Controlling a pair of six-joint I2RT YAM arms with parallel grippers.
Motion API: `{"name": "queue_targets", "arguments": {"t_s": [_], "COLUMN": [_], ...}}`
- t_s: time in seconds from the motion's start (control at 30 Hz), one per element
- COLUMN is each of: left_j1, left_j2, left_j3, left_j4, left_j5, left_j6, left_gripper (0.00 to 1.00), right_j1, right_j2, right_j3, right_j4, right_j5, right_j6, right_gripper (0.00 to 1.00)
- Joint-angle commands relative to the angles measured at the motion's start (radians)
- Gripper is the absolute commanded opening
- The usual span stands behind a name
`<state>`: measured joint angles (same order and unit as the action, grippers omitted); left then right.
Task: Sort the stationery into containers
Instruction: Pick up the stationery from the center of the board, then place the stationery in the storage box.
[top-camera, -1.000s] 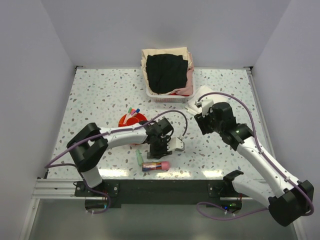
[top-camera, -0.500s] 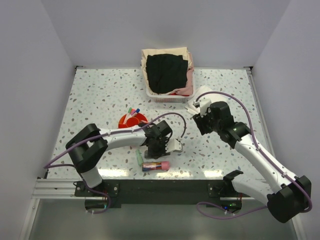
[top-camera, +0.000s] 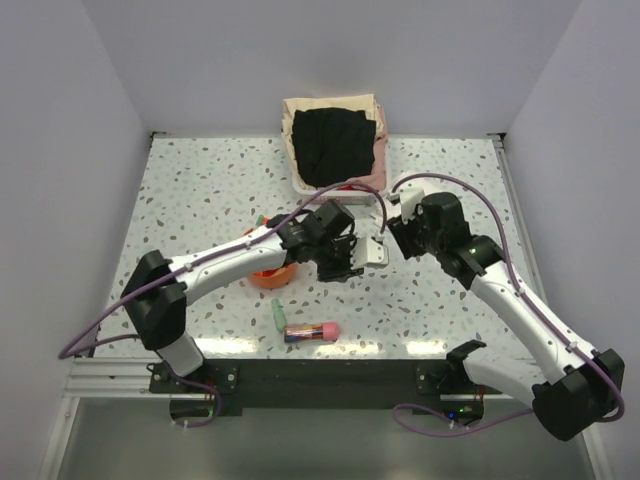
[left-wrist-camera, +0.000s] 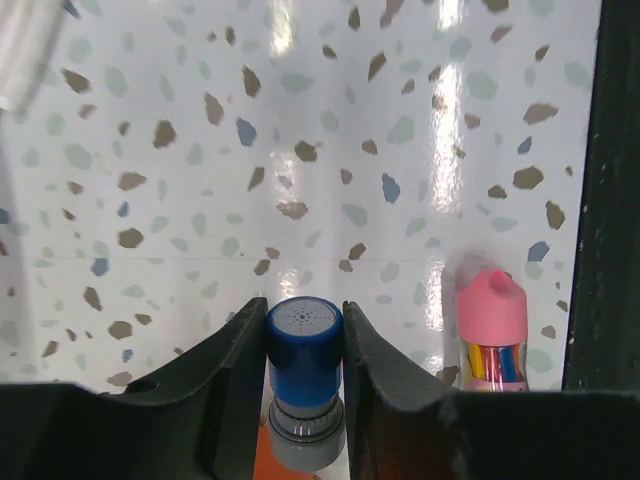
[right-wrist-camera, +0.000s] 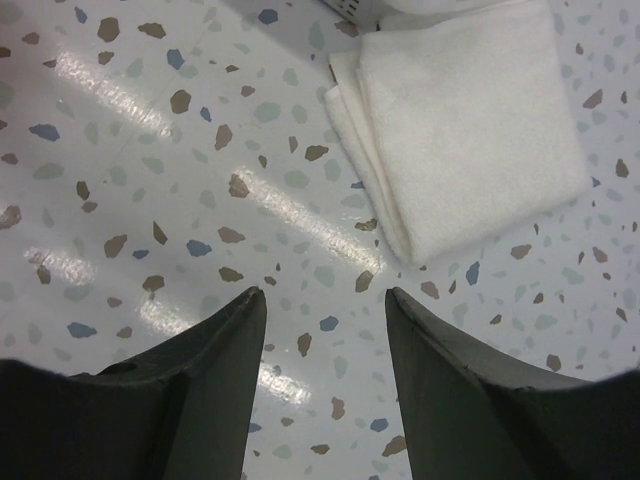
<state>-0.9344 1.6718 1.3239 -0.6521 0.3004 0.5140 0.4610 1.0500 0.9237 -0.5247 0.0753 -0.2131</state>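
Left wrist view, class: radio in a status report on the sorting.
Left gripper shut on blue-capped item. Right gripper open, empty, by folded white cloth. Orange tray partly under left arm.

Tray (top-camera: 266, 277) one; cloth (right-wrist-camera: 470, 130) one; stationery pieces (top-camera: 277, 314) maybe four.

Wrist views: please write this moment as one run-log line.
left jaws: shut on blue-capped piece | right jaws: open, empty, white cloth ahead | pink-capped tube: on table
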Motion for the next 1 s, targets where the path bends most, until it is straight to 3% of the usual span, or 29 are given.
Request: {"name": "queue_targets", "arguments": {"t_s": [0.0, 0.1, 0.23, 0.27, 0.33, 0.4, 0.73, 0.97], "left_j1": [0.069, 0.182, 0.339, 0.397, 0.43, 0.436, 0.463, 0.548], "left_j2": [-0.15, -0.271, -0.562, -0.628, -0.819, -0.923, -1.113, -1.089], "left_j3": [0.034, -0.069, -0.34, -0.492, -0.726, -0.843, -1.046, -1.056], "left_j4": [0.054, 0.173, 0.447, 0.623, 0.817, 1.011, 1.085, 1.057], "left_j5": [0.141, 0.178, 0.224, 0.221, 0.165, 0.067, -0.118, -0.139], "left_j6": [-0.038, -0.101, -0.178, -0.233, -0.273, -0.307, -0.457, -0.483], "left_gripper": [0.0, 0.0, 0.0, 0.0, 0.0, 0.0, 0.0, 0.0], "right_j1": [-0.007, -0.007, -0.019, -0.021, -0.027, -0.035, -0.041, -0.041], "right_j2": [0.036, 0.067, 0.119, 0.128, 0.165, 0.203, 0.332, 0.392], "right_j3": [0.089, 0.132, 0.193, 0.202, 0.236, 0.26, 0.391, 0.458], "right_j4": [-0.031, -0.057, -0.078, -0.081, -0.09, -0.101, -0.164, -0.173], "right_j5": [0.066, 0.078, 0.095, 0.099, 0.106, 0.106, 0.118, 0.116], "right_j6": [-0.035, -0.045, -0.089, -0.098, -0.112, -0.118, -0.19, -0.198], "right_gripper": [0.55, 0.55, 0.55, 0.55, 0.55, 0.55, 0.55, 0.55]}}
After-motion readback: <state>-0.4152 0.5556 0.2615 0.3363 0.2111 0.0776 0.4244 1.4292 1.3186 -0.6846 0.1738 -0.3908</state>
